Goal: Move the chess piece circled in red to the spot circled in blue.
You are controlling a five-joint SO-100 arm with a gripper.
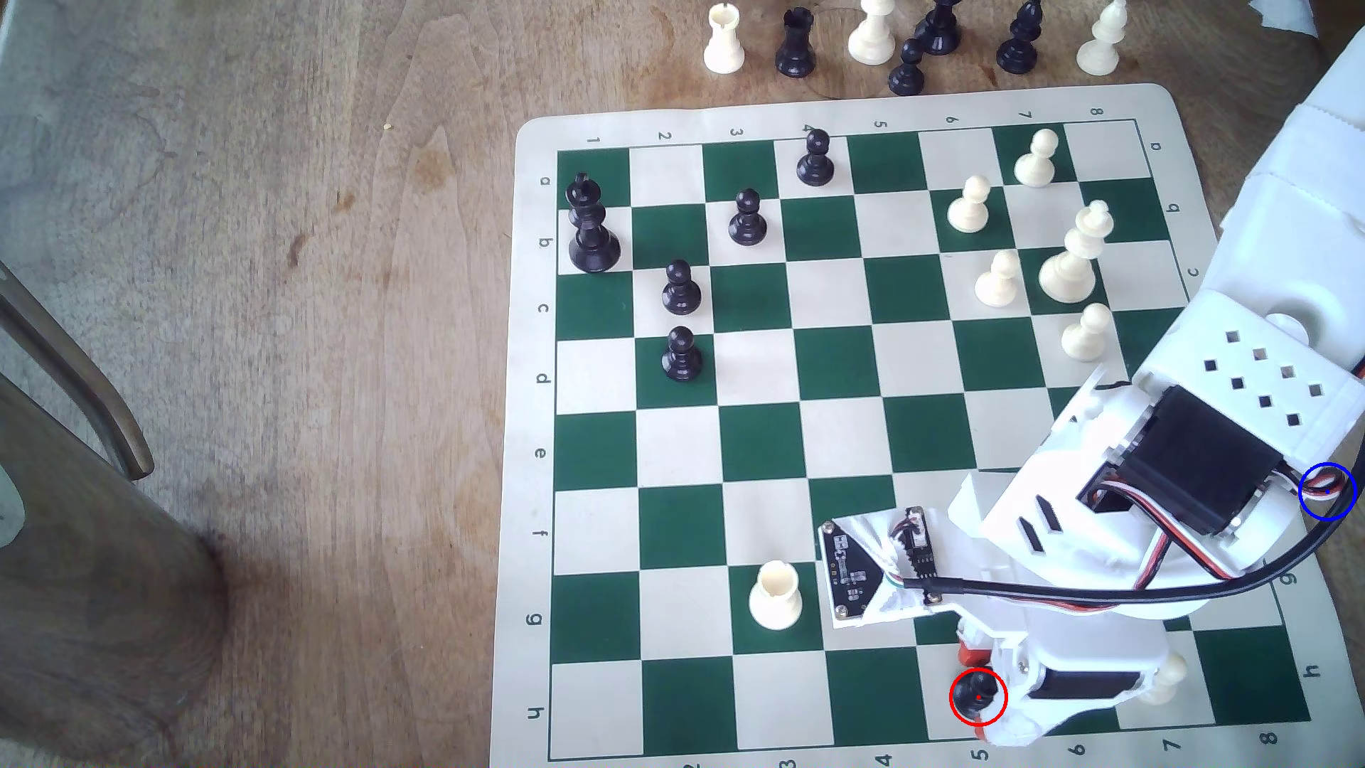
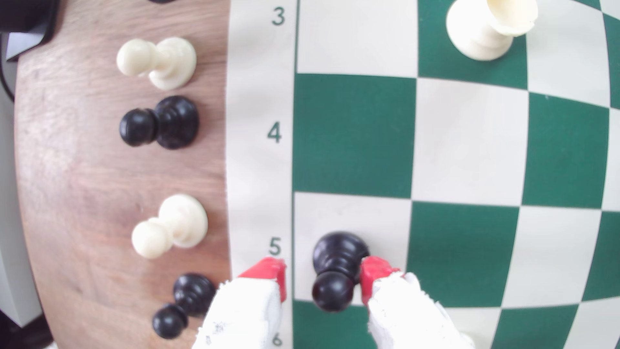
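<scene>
A: So, what's on the table (image 1: 295, 295) right now?

B: Big brown wooden top, and a green and cream chess mat (image 1: 871, 443) taking up the exterior view's right. The white arm (image 1: 1196, 413) reaches in from that side, low over row h.

A: And the claw?

B: The gripper (image 2: 323, 277) has its red-tipped fingers (image 2: 372, 271) spread apart, one on each side of the black pawn (image 2: 335, 268). One red tip sits just beside the pawn, maybe touching, the other's clearly off it, so it isn't clamped.

A: Where's that pawn?

B: Standing upright on the cream square at h5, right at the mat's edge, red ring around it in the exterior view. A white rook (image 1: 774, 594) stands near on g3.

A: The blue ring?

B: The blue ring (image 1: 1327, 492) is way over at the exterior view's right edge, drawn over the arm's cables.
</scene>
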